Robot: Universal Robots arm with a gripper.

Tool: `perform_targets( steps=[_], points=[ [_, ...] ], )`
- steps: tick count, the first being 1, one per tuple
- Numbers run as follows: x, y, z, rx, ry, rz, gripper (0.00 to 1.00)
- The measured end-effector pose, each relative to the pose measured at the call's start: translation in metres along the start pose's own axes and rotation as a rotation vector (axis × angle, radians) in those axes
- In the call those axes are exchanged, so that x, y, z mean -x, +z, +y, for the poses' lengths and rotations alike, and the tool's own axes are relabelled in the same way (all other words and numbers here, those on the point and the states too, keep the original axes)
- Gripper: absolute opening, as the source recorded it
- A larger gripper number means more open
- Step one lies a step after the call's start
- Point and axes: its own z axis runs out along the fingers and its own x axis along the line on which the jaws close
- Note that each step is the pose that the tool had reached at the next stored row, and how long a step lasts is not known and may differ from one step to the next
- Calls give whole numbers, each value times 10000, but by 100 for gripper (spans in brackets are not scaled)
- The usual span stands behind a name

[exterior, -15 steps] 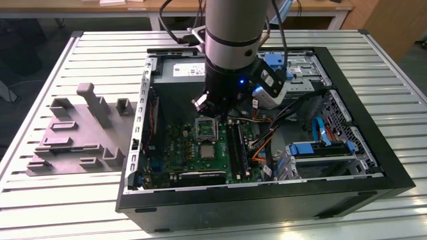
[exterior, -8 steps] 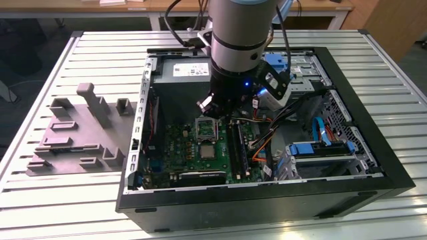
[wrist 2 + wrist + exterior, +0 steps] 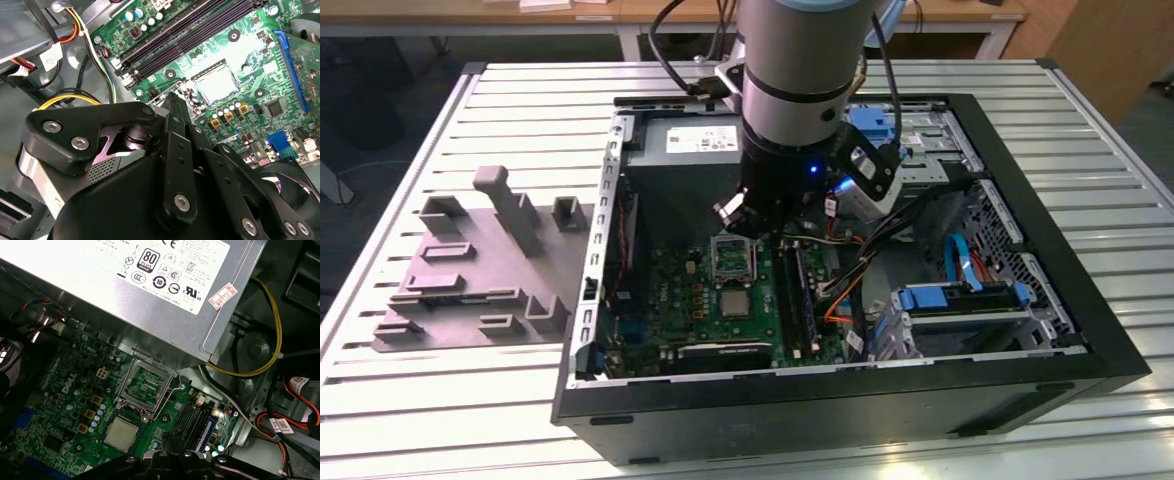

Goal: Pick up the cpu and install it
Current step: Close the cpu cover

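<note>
The cpu sits flat on the green motherboard inside the open computer case, its pale metal top up, and you can see it in both wrist views too. Going left to right in the exterior view, you've got the grey fixture blocks on the table, then the case. Your gripper hangs over the hinged-open socket frame, just beside the chip, touching nothing; its jaws are shut.
</note>
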Motion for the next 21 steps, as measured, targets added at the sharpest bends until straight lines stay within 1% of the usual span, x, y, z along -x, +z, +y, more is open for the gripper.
perform_targets(
  steps=[5,8,12,16,18,21],
  points=[
    [3,2,-2,1,-5,0,11],
    [10,16,-7,7,-162,11,11],
    [44,55,-19,8,-231,19,11],
    [64,107,-2,9,-236,17,11],
    [65,130,0,14,-453,36,11],
    [64,156,-2,28,-989,80,11]
  ],
)
